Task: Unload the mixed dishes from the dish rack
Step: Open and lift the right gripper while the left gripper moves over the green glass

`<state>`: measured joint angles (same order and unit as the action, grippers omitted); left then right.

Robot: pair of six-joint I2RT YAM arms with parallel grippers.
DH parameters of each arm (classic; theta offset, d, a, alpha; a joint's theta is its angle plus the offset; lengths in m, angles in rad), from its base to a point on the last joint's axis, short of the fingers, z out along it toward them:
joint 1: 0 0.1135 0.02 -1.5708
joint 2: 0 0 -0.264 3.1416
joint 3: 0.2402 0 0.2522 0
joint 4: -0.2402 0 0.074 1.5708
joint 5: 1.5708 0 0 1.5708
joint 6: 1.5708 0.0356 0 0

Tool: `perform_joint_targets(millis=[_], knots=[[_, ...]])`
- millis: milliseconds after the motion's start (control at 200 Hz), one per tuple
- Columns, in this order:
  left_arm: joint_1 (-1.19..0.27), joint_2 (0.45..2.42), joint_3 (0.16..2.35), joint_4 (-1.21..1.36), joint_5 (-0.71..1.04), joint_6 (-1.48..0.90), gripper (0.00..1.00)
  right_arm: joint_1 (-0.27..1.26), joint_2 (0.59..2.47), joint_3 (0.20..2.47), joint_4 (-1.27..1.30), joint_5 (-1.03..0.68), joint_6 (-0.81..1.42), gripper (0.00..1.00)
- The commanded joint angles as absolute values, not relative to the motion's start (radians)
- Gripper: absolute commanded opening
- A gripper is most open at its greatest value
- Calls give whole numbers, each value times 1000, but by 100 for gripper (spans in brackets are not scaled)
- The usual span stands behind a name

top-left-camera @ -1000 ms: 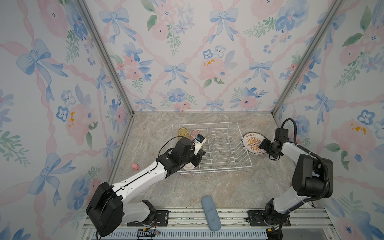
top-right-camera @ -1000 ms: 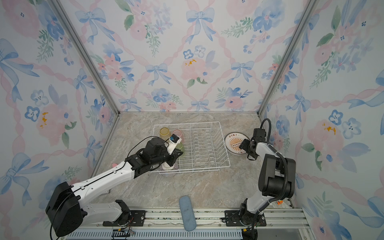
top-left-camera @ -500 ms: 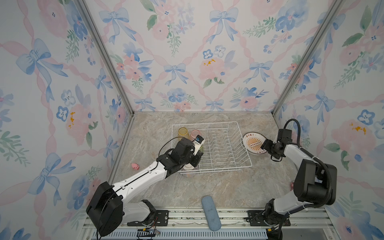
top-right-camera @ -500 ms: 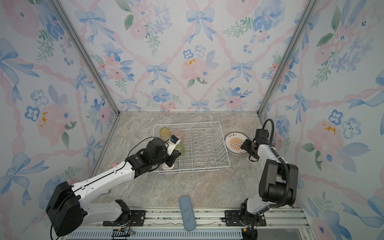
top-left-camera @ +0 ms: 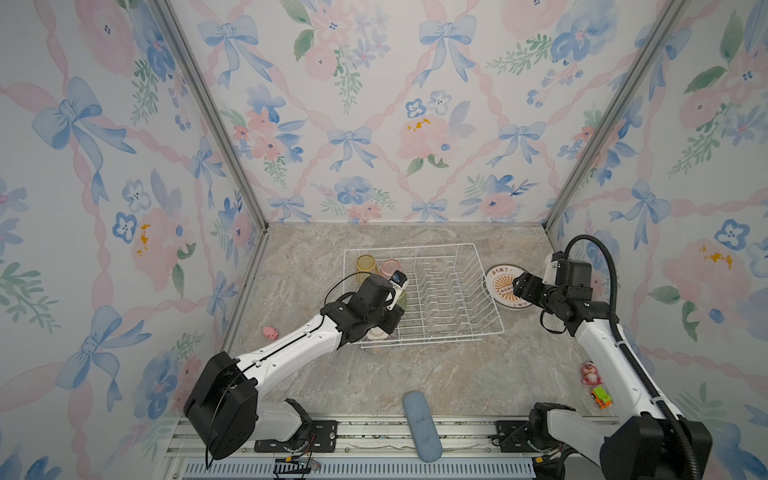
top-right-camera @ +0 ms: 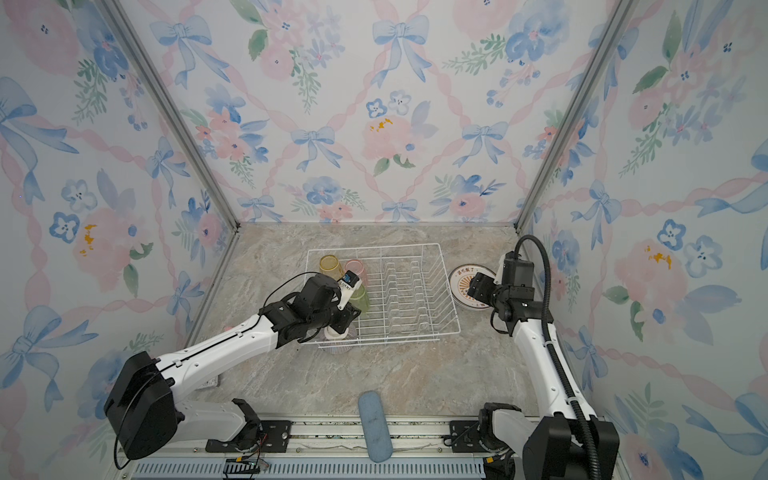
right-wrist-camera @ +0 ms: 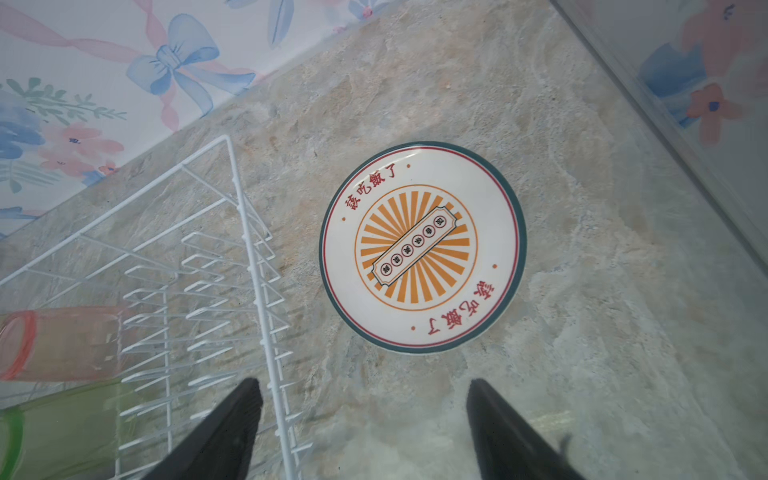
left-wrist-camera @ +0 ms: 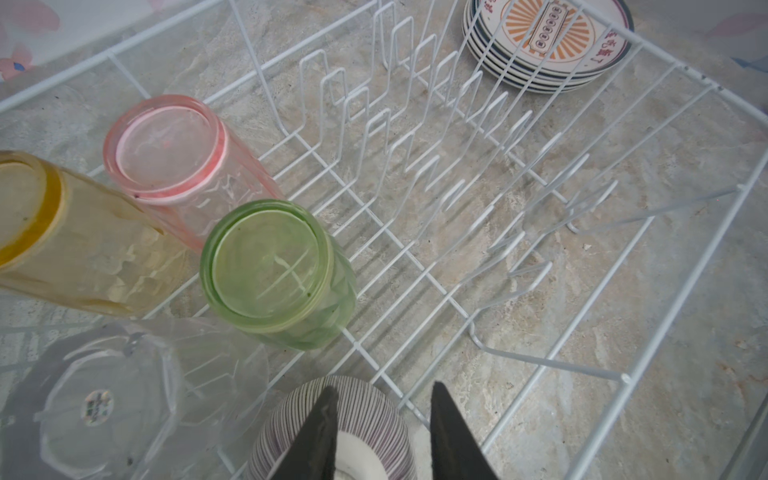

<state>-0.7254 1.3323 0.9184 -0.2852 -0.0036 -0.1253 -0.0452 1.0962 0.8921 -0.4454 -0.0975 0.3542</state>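
Note:
The white wire dish rack (top-left-camera: 449,338) holds upturned yellow (top-left-camera: 365,264), pink (top-left-camera: 390,266), green (top-right-camera: 358,297) and clear (left-wrist-camera: 104,395) tumblers at its left end. The striped bowl (left-wrist-camera: 374,411) lies upside down at the rack's near left corner. My left gripper (left-wrist-camera: 382,386) hangs right over the bowl with its jaws partly apart: one finger is over the white foot, the other past the bowl's side. A stack of teal-rimmed plates (right-wrist-camera: 422,247) rests on the table right of the rack. My right gripper (right-wrist-camera: 365,415) is open and empty above the plates.
A blue-grey pad (top-left-camera: 422,426) lies at the table's front edge. A small pink toy (top-left-camera: 270,332) sits by the left wall, and two small toys (top-left-camera: 590,372) lie near the right wall. Floral walls close in three sides.
The left gripper's jaws have spread apart over the bowl while the arm came down a little. The right gripper rose from the plates, still open.

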Motion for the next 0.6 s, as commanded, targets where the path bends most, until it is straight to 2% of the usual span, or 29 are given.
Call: perform_joint_targets(millis=[0,140,215,440,595], knots=[[-720,1329,936,-327,-11,-154,33,-2,1047,876,-513,-87,345,81],[-718,1329,963,-389,-45,-183,44,25,1006,870,-539,-91,341,82],[-718,1326,975,-409,-92,-201,56,45,995,869,-547,-101,338,83],[-707,1333,1025,-409,-194,-245,56,166,1010,904,-571,-187,301,82],[-691,1364,1091,-409,-146,-212,59,280,1056,961,-574,-152,295,83]])
